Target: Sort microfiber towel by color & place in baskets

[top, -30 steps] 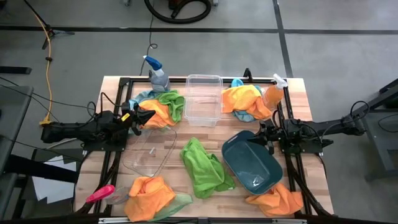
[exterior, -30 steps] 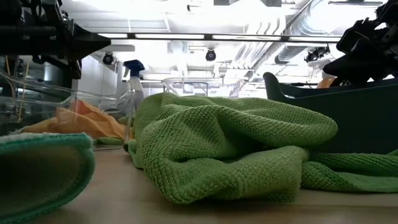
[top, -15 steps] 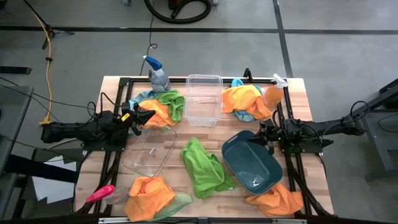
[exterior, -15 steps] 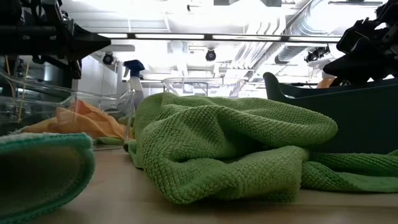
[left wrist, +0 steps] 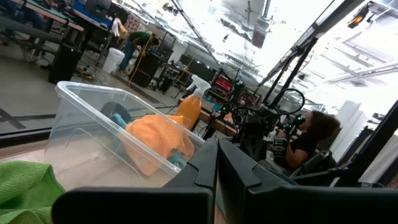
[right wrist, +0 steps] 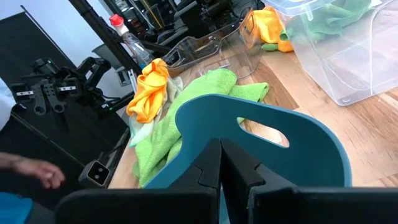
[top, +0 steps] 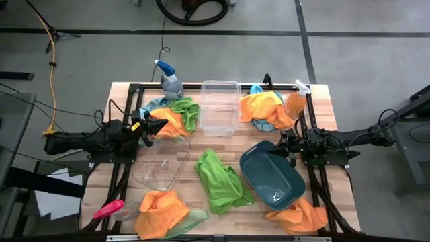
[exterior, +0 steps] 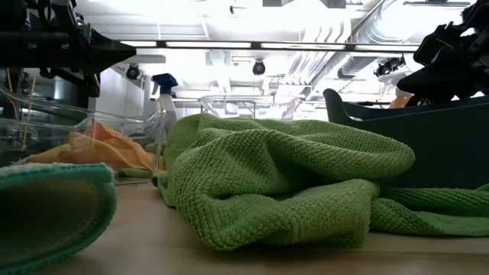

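Beside the clear tub (top: 220,107), towels unsorted, all containers bare.
Green towel (top: 222,180) spread between shallow dish (top: 161,163) and teal basin (top: 272,175); best pinched at a raised fold, lifted clear; five towel heaps, three containers counted; left gripper (top: 158,126) and right gripper (top: 274,152) both with fingers together, holding nothing.

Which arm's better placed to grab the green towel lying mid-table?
Probably the right. The right gripper hangs over the teal basin, which lies directly beside the green towel. The left gripper sits at the far-left towel pile, with the shallow clear dish between it and that towel.
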{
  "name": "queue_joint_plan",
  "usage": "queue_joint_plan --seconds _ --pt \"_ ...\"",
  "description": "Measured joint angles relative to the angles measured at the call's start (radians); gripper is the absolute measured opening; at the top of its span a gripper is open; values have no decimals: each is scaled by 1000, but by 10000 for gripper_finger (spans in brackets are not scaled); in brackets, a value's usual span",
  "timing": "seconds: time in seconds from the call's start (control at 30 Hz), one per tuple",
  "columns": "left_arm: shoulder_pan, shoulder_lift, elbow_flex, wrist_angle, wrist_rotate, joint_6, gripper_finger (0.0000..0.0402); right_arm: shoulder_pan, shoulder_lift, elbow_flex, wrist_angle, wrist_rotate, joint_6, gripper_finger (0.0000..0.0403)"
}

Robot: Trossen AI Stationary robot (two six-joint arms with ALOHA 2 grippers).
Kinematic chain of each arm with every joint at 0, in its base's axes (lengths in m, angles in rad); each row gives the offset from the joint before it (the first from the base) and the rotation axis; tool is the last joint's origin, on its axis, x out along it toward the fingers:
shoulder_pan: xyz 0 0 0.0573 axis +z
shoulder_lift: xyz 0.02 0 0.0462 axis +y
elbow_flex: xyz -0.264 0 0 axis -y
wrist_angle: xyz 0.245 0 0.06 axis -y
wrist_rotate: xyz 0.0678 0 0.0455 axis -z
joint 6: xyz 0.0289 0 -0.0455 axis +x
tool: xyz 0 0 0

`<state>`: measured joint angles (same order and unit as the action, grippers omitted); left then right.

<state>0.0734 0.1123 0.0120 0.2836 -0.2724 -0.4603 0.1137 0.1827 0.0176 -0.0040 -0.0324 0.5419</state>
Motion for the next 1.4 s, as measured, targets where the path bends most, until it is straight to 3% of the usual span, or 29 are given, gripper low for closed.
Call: queue_joint_plan --seconds 0.17,0.33,0.4,0.53,0.63,0.87,1.0,1.13,1.23,1.4 --pt "0 0 0 0 0 0 1 0 1 0 37 92 53 0" --pt "0 0 0 0 0 0 1 0 1 0 272 466 397 0" --pt "0 0 0 0 0 0 1 -1 8 0 402 576 413 0" --pt "0 0 0 0 0 0 1 1 73 24 754 533 203 0" --pt "0 0 0 0 0 0 1 1 140 121 795 472 85 0" --pt "0 0 0 -2 0 0 1 0 273 449 415 412 -51 4" --pt "0 0 0 -2 0 0 1 0 326 706 -33 403 -79 34" --pt "0 0 0 -2 0 0 1 -3 413 925 -442 474 -55 90" --pt "0 0 0 -2 0 0 1 -3 508 1006 -582 513 -16 133" --pt "0 0 0 -2 0 0 1 -10 664 1051 -645 542 41 175"
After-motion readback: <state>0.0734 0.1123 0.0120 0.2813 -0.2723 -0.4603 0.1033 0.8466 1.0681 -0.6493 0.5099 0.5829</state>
